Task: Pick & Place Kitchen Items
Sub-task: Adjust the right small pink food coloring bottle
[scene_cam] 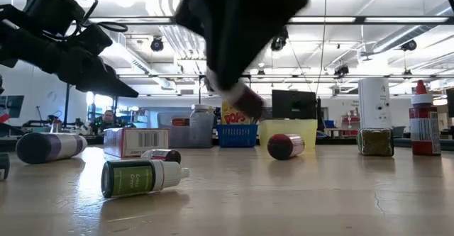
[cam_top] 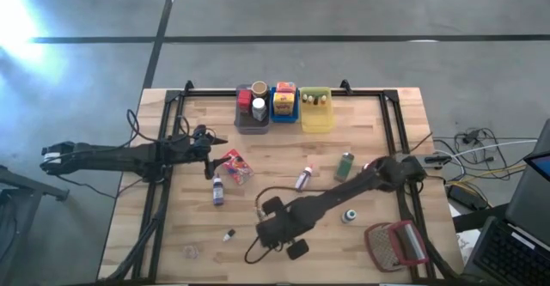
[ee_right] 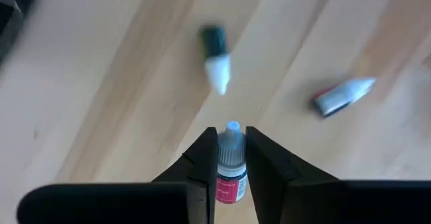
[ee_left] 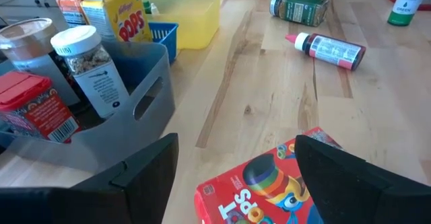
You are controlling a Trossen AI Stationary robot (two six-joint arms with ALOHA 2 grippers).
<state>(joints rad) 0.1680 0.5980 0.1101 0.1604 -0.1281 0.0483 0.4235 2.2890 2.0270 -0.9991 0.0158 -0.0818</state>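
Note:
My right gripper [ee_right: 231, 133] is shut on a tiny bottle [ee_right: 230, 167] with a red label and a white cap. In the low view it hangs above mid-table [scene_cam: 247, 101]. Two more tiny bottles [ee_right: 215, 52] [ee_right: 342, 95] lie on the wood below it. At the table's left my left gripper [ee_left: 237, 140] stands open and level. Its fingers flank a corner of the red packet [ee_left: 262, 187], which lies flat, and I see no touch. A purple bottle [cam_top: 217, 190], a red-label bottle [ee_left: 330, 49] and a green bottle [cam_top: 345, 164] lie or stand loose on the table. My right gripper pinches the tiny bottle between its two fingers at the shoulder [ee_right: 230, 158], just below the white cap. The cap [ee_right: 232, 128] pokes out beside the fingertips. The fingers slant steeply down from above and lie along the bottle. The bottle is lifted clear of the table, cap upward.
Grey [cam_top: 253, 118], blue [cam_top: 284, 110] and yellow [cam_top: 316, 118] bins stand in a row at the far edge, with jars and boxes in them. A red-framed mesh object [cam_top: 395, 245] lies near the right front corner. A small jar [cam_top: 349, 216] sits beside my right arm.

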